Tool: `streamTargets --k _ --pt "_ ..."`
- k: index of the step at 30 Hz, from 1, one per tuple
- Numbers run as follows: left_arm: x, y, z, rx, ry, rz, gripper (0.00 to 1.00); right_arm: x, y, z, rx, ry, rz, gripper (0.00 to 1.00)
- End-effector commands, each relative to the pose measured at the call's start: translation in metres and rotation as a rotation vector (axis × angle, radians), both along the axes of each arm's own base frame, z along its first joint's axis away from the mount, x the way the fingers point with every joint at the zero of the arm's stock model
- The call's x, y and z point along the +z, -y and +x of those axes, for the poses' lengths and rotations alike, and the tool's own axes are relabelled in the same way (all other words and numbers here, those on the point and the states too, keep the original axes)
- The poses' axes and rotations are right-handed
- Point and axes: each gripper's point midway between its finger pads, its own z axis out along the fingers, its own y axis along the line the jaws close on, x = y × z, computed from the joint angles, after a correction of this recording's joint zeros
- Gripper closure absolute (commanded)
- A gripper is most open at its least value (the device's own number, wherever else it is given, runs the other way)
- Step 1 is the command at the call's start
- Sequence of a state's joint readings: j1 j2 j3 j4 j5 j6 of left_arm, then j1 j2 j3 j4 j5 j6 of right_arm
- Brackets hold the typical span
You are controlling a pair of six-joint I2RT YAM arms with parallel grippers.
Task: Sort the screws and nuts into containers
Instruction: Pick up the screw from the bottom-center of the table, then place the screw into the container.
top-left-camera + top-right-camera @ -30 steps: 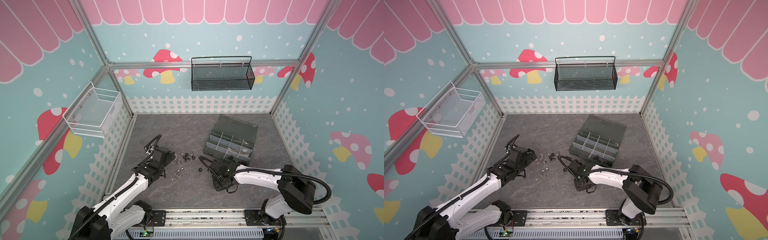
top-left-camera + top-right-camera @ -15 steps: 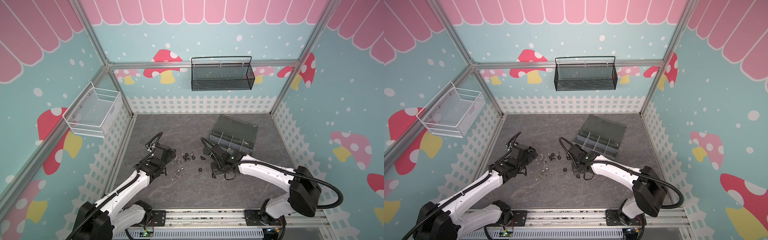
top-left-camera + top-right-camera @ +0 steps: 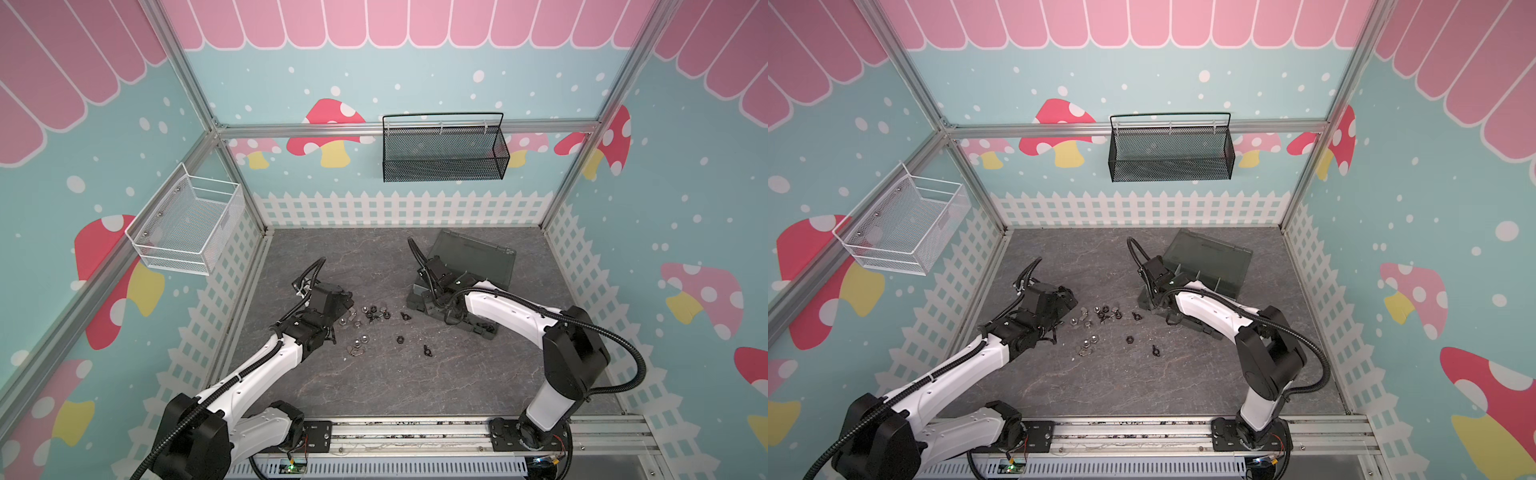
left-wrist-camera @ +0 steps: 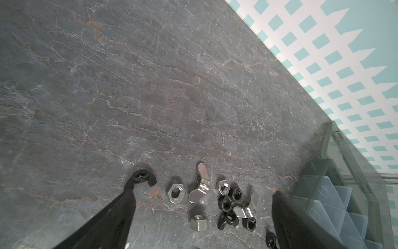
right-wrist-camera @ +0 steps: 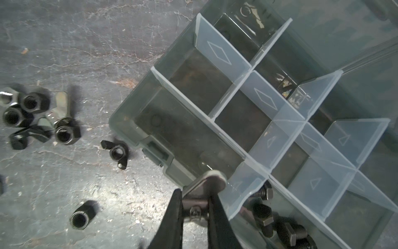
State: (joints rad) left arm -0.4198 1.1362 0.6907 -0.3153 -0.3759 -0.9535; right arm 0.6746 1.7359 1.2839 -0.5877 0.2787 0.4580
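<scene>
Silver wing nut (image 5: 207, 179) clamped in right hand (image 5: 197, 200), at organizer (image 5: 133, 120) rim, left hand (image 4: 204, 190) spread

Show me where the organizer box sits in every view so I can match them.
Both top views: organizer box on the floor right of centre, lid open.
Left wrist: the box at the picture's edge, past the cluster of nuts.
Right wrist: the box fills most of the picture, cells open.
Shared landmark: that cluster of nuts, beside the box.

High top views overlook everything; close wrist views share the nuts (image 4: 176, 194).
</scene>
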Motion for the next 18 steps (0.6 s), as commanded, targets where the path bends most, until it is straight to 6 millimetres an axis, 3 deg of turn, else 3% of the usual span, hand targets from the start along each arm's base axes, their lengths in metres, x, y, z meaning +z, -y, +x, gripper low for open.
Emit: streamTargets --k 1,12,18 --pt "0.012 -0.007 0.01 0.027 0.034 -0.011 0.0 0.003 -0.002 0.021 0.035 0.042 -0.045 1.0" --pt "0.003 -0.01 0.011 0.021 0.004 -0.01 0.0 -0.018 -0.003 0.041 0.056 0.016 -0.066 0.95" --pt "-0.002 -0.008 0.012 0.013 -0.017 -0.017 0.0 -0.023 -0.008 0.039 0.067 0.0 -0.039 0.74"
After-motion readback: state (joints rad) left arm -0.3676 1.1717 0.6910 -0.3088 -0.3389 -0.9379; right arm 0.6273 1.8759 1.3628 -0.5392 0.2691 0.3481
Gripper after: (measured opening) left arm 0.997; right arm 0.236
